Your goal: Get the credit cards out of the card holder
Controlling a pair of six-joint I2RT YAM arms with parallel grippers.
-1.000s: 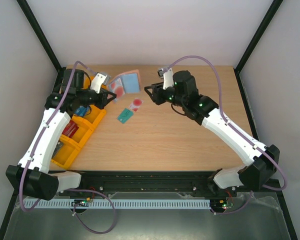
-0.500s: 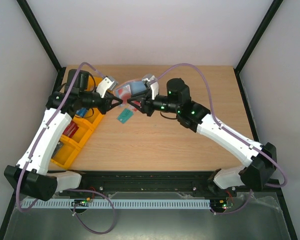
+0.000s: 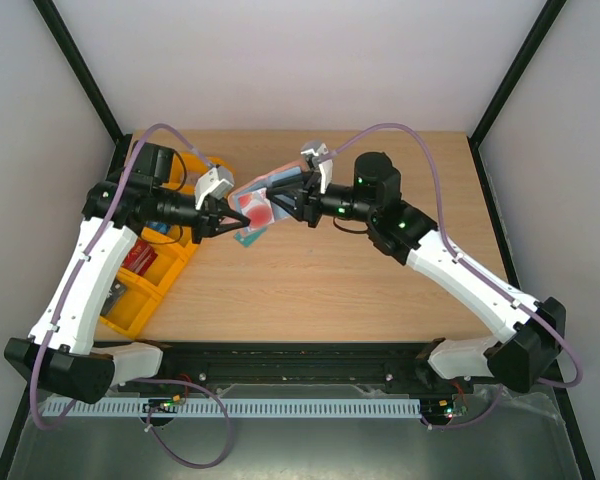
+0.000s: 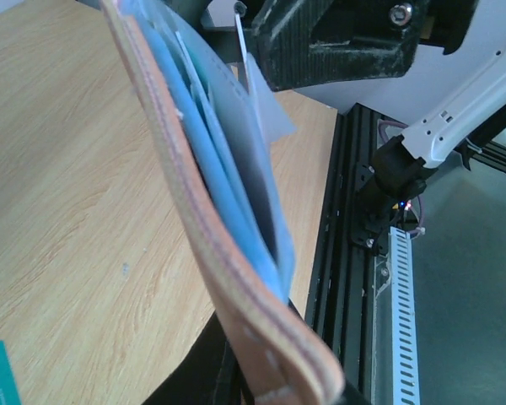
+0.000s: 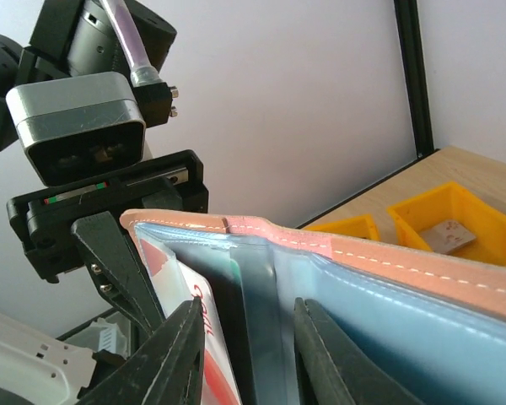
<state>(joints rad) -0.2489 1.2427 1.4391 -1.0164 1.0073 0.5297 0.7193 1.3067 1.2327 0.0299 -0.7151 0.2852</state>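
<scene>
The card holder (image 4: 223, 245) (blue lining showing) stands edge-on over the table (image 4: 76, 211).

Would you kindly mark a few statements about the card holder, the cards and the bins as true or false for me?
1. The left gripper holds the card holder up off the table. True.
2. A teal card lies on the table. True.
3. The orange bins stand beside the right arm. False: they stand beside the left arm.
4. The card holder lies folded shut. False: it is open, with its blue inside showing.
5. The right gripper is far from the card holder. False: its fingers are at the holder's blue inside.
</scene>
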